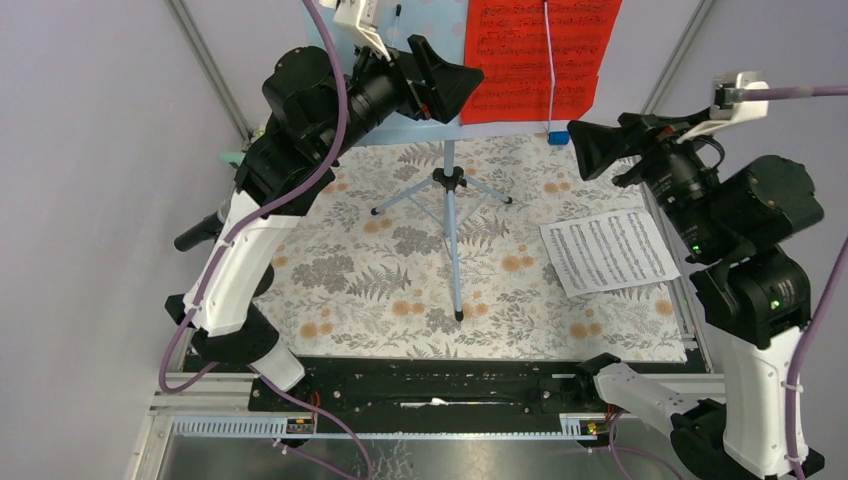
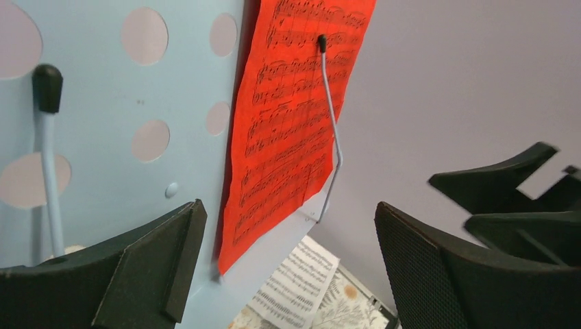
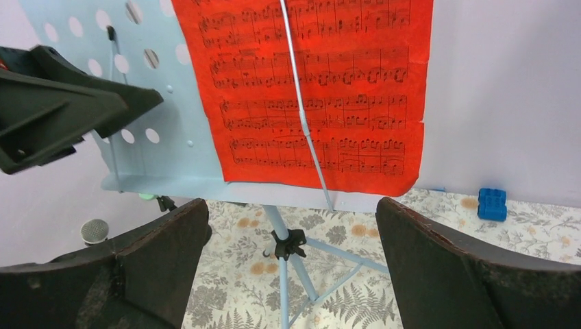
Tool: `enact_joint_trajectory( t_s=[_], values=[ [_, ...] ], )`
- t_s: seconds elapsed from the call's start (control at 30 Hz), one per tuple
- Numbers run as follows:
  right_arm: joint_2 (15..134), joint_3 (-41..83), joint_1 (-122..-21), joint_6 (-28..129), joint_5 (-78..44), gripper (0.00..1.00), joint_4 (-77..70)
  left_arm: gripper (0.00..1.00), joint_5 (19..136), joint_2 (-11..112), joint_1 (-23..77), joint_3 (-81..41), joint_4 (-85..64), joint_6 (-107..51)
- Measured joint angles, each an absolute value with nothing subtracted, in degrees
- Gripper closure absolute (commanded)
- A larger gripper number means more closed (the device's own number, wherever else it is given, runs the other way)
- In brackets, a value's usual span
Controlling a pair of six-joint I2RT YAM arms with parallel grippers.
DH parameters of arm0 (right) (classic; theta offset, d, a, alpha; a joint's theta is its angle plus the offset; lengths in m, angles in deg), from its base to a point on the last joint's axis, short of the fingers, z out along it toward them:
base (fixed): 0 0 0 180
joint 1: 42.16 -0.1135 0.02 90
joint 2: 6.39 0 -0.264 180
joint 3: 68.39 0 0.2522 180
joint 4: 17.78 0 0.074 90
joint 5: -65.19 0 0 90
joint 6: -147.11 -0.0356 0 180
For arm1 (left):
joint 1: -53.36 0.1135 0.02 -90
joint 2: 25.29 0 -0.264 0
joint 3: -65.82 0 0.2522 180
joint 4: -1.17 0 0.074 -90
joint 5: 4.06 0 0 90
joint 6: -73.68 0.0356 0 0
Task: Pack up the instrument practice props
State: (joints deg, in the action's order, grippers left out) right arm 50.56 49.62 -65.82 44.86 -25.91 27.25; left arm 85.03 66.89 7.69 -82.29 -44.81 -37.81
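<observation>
Two robot arms face one pale blue perforated music stand [image 1: 449, 175], which stands upright on three tripod legs [image 1: 456, 262] in the middle of a floral cloth [image 1: 380, 280]. The left gripper [image 1: 445, 80] hangs by the rack's front with its jaws wide apart and holding nothing. The right gripper [image 1: 592, 150], just beside the rack's right edge, is also spread wide and holds nothing. There are two music sheets. One red sheet [image 1: 535, 55] rests on the rack's right half, and one white sheet [image 1: 608, 250] lies flat on the cloth near the right arm. Both carry printed staves of notes, and no words on them can be read. Two wire page holders are on the rack, one across the red sheet [image 3: 301, 103] and one on the bare blue panel [image 2: 48, 151]. Only the right wrist view shows a single grey mesh microphone head [image 3: 94, 231] low at the left, and it shows most clearly one small blue toy [image 3: 492, 203] by the back wall. The left wrist view shows the rack's round holes up close, with the white sheet below.
</observation>
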Motion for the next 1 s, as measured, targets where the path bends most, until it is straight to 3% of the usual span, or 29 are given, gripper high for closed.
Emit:
enact_joint_trajectory(
  t_s=[0.3, 1.0],
  values=[
    [50.8, 43.8, -65.8, 44.7, -25.8, 0.0, 25.8, 0.01, 76.6, 66.7, 11.5, -78.0, -36.2, -43.9],
    [47.0, 40.1, -65.8, 45.1, -25.3, 0.0, 23.9, 0.01, 75.7, 65.8, 11.6, -68.1, -24.5, -45.7]
  ],
)
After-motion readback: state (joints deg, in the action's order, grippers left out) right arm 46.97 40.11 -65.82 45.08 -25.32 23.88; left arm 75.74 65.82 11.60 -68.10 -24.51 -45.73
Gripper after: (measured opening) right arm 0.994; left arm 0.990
